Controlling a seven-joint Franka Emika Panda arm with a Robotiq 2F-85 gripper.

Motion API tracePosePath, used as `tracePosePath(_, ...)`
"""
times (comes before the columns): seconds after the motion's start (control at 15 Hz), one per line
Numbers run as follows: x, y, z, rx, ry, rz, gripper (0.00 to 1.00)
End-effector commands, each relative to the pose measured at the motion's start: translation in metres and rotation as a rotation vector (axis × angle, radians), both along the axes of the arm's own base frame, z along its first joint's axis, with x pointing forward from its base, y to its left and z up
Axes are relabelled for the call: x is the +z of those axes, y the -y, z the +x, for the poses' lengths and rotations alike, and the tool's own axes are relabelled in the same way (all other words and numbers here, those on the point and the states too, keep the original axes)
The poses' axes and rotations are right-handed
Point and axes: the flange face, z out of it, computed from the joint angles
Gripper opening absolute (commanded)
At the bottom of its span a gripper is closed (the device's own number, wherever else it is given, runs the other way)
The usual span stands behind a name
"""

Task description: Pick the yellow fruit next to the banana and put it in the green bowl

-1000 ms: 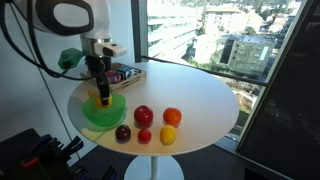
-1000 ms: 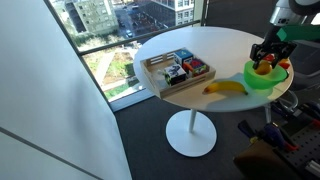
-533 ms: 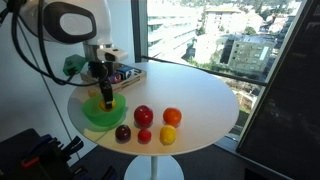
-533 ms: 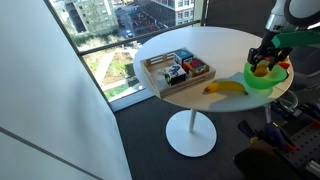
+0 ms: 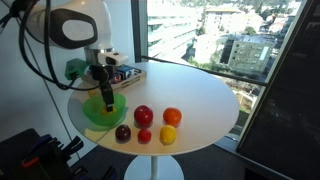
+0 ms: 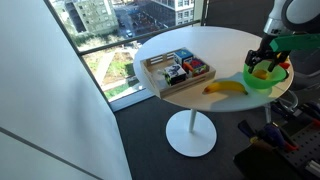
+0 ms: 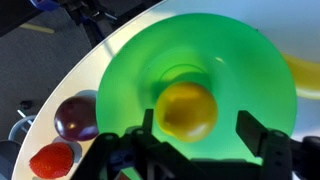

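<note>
The wrist view gives the clearest look at the claw. The gripper [image 7: 196,122] hangs over the green bowl [image 7: 130,70] with its jaws spread. The yellow fruit [image 7: 186,110] sits between them, and a strip of green shows between the fruit and one finger [image 7: 248,128], so the claw is released rather than clenched. The fruit lies inside the bowl's outline, near its middle. Whether it rests on the bowl's floor cannot be told from this angle. At the bowl's edge this view also shows a dark plum-coloured fruit [image 7: 75,115] and a small red fruit [image 7: 52,160] on the white table [image 7: 60,85].

An exterior view shows what the wrist camera only blurs. The banana [image 6: 226,88] lies on the table just beside the bowl [image 6: 255,85], and a tray [image 6: 178,70] of packets stands farther along. There the fruit [image 6: 262,70] is an orange-yellow spot down inside the bowl under the gripper [image 6: 266,66].

In an exterior view the banana is hidden. The gripper [image 5: 103,97] stands over the bowl [image 5: 92,116], with the other fruits [image 5: 150,125] clustered on the table beside it.
</note>
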Motion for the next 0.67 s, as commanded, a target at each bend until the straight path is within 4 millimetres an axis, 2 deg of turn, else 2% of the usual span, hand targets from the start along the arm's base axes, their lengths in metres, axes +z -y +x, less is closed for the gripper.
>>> tracePosePath(0.0,0.002,-0.002,-0.001,0.009,0.014,-0.012,1.0)
tracePosePath(0.6,0.023,-0.009,-0.005,0.037,0.021,-0.005,1.0)
